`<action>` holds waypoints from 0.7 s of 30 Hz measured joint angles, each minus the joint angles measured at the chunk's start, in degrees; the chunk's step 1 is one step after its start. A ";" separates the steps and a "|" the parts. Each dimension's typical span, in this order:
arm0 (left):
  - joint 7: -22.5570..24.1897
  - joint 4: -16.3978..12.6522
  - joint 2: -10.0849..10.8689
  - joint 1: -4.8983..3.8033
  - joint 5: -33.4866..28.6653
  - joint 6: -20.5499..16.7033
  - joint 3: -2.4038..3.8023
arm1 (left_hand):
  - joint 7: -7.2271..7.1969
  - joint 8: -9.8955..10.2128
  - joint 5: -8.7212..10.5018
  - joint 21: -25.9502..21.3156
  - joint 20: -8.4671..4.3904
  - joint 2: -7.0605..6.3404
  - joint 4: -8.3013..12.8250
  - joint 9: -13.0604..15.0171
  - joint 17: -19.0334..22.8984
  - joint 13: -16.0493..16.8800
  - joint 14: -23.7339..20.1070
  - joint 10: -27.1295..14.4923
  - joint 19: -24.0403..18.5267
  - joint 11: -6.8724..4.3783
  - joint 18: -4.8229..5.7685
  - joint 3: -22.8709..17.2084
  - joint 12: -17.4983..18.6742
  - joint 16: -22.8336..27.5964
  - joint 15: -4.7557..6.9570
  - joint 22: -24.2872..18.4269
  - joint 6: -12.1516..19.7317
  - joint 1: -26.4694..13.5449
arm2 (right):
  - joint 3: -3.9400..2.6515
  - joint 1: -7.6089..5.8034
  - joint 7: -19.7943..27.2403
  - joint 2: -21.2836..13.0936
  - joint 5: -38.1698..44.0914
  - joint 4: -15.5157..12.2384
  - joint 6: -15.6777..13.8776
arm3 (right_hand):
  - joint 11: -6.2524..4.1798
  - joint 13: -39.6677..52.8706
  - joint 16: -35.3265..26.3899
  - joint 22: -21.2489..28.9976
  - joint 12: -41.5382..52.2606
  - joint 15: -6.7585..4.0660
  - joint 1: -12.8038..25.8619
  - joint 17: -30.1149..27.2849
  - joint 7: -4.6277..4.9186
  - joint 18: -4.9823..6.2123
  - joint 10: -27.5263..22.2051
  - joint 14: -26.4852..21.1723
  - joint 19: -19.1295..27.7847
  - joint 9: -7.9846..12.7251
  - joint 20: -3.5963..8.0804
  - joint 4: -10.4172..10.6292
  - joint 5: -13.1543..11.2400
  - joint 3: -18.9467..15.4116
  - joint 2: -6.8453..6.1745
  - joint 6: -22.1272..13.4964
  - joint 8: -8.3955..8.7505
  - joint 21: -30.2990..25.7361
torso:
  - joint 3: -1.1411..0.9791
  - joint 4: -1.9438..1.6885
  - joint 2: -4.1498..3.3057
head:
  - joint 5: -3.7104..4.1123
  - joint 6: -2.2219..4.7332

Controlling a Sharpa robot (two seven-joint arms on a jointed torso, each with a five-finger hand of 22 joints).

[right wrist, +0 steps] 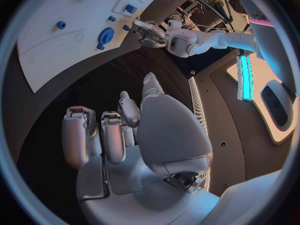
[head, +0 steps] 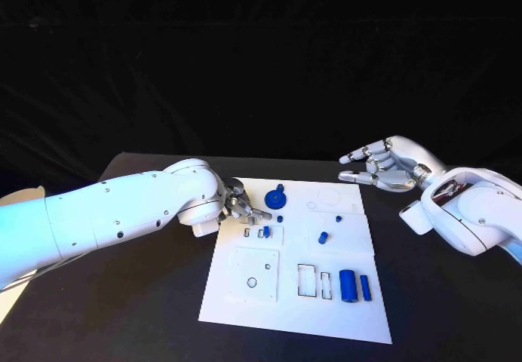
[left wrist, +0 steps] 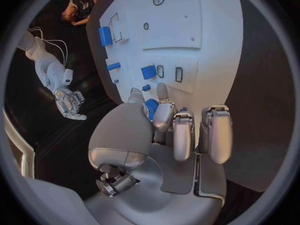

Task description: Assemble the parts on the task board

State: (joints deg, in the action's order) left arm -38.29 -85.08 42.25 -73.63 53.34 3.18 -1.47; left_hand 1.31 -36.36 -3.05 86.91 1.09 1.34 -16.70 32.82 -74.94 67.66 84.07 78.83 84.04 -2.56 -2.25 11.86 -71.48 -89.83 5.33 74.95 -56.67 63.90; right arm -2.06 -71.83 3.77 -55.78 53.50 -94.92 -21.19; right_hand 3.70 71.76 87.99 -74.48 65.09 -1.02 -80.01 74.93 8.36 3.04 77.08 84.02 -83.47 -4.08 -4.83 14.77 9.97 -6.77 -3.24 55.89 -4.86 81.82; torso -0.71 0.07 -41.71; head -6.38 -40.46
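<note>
The white task board [head: 245, 302] lies in the middle of the black table. My left hand [head: 244, 210] hovers at the board's far left edge with its fingers loosely spread and nothing held. Just beyond its fingertips lies a round blue disc [head: 276, 199], glimpsed between thumb and finger in the left wrist view [left wrist: 152, 106]. A small blue block [head: 265, 231] stands by two slots [left wrist: 149, 71]. Small blue pegs [head: 323, 237] dot the board's middle, and two blue cylinders [head: 348, 285] lie near its front right. My right hand [head: 381, 167] floats open past the board's far right corner.
Bare black tabletop [head: 130, 317] surrounds the board on every side. Rectangular cut-outs [head: 308, 280] and a raised panel with a hole [head: 253, 275] occupy the board's front half. My left forearm [head: 120, 215] crosses the table's left side.
</note>
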 measured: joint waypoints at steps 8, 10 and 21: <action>-1.04 1.82 -2.48 -0.08 2.28 3.53 -0.18 | 0.00 -0.42 0.00 0.29 -0.10 0.23 0.02 0.88 0.01 0.36 0.00 0.00 0.10 0.00 0.00 0.41 -0.28 0.00 0.00 -0.01 0.17 -0.23 | 0.02 0.00 -0.16 0.23 -0.25 0.33 -0.10 | -0.21 -0.15 -0.22 0.20 -0.25 0.00 0.00 0.00 0.00 0.00 -0.21 0.00 0.00 0.00 0.00 -0.06 0.35 -0.07 0.00 0.00 0.00 -0.22 | 0.01 -0.01 -0.11 | -0.02 -0.28; -1.18 2.02 -2.88 -0.09 2.63 4.14 -0.22 | 0.00 -0.42 0.00 0.29 -0.09 0.23 0.02 0.94 0.01 0.45 0.00 0.00 0.10 0.00 0.00 0.41 -0.40 0.00 0.00 -0.01 0.18 -0.23 | 0.03 0.00 -0.22 0.32 -0.27 0.45 -0.11 | -0.21 -0.25 -0.22 0.24 -0.25 0.00 0.00 -0.01 0.00 0.00 -0.21 0.00 0.00 0.01 0.00 -0.16 0.64 -0.17 0.00 0.00 0.00 -0.22 | 0.03 -0.03 -0.12 | -0.03 -0.33; -1.49 2.26 -3.97 -0.11 3.44 6.00 -0.27 | -0.01 -0.80 0.00 0.29 -0.09 0.45 0.01 1.60 0.01 0.63 0.00 0.20 0.09 -0.20 0.00 0.41 -0.40 0.00 0.00 -0.02 0.60 -0.01 | 0.07 0.00 -0.58 0.81 -0.27 1.11 -0.11 | -0.21 -0.39 -0.44 0.38 -0.25 0.00 0.00 -0.01 0.00 0.00 -0.21 0.00 0.00 0.01 0.00 -0.32 1.12 -0.33 0.00 0.00 0.00 -0.44 | 0.03 -0.08 -0.16 | 0.09 -0.55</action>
State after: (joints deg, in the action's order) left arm -39.79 -82.81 38.28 -73.73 56.78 9.17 -1.74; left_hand 1.31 -37.16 -3.05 87.20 1.00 1.79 -16.68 34.42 -74.93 68.29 84.07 79.03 84.14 -2.76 -2.25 12.27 -71.88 -89.83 5.33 74.93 -56.07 63.90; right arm -1.99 -71.83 3.20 -54.96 53.23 -93.81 -21.31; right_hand 3.49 71.38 87.55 -74.10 64.84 -1.02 -80.00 74.92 8.36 3.04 76.87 84.02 -83.48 -4.07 -4.83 14.45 11.09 -7.10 -3.24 55.89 -4.85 81.39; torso -0.69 -0.01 -41.87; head -6.28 -41.01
